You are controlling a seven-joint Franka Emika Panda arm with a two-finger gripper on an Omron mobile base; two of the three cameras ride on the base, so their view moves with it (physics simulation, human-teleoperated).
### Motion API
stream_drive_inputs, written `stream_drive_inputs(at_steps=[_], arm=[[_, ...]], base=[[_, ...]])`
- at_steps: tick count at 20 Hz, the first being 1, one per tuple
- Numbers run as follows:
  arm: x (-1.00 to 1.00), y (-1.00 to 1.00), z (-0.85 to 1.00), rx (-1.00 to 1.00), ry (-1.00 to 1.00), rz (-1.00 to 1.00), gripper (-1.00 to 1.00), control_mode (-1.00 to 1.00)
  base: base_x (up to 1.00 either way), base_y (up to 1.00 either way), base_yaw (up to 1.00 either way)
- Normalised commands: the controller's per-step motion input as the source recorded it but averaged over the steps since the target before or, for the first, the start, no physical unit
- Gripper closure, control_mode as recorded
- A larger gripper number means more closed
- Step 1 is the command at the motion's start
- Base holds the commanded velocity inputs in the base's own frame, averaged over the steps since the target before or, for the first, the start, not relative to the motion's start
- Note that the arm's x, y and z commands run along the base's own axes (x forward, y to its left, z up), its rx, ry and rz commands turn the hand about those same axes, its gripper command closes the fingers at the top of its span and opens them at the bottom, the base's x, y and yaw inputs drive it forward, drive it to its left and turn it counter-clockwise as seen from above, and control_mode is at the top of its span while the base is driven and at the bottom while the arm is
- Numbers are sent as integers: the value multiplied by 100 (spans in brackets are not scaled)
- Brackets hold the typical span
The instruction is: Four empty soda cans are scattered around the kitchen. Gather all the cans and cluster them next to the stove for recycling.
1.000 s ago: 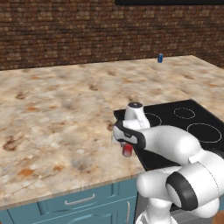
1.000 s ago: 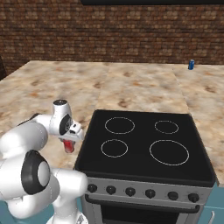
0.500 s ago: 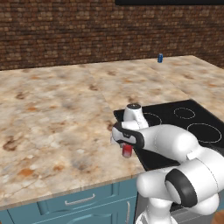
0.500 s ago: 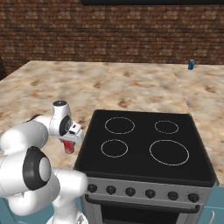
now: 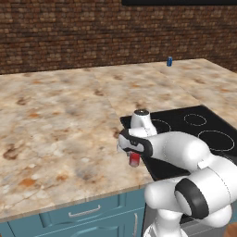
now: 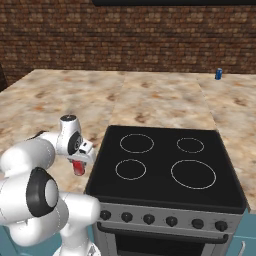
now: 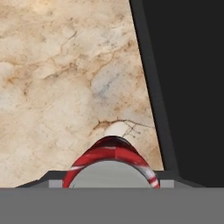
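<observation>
Hand view | jaws grasping red can (image 7: 111,162) | beside stove (image 7: 183,87) | no legible label

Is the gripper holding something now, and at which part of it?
Yes: the gripper holds a red soda can by its upper part.

A speckled beige stone countertop (image 5: 69,115) carried a flat black glass stove (image 6: 165,165) and, at two o'clock, a small blue soda can (image 5: 169,61).
</observation>
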Motion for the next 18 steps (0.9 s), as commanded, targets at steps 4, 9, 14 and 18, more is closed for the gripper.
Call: stream_drive_inputs(at_steps=[4,9,14,18], arm=[[-15,0,33,0,-5,0,-100,-100],[-26,0,53,0,-11,-1,-100,-100],[-96,0,11,4,-5,0,-100,-100],[-96,0,15,3,0,3,-100,-100]], base=[[0,0,0],[0,0,0],[0,0,0],[0,0,0]])
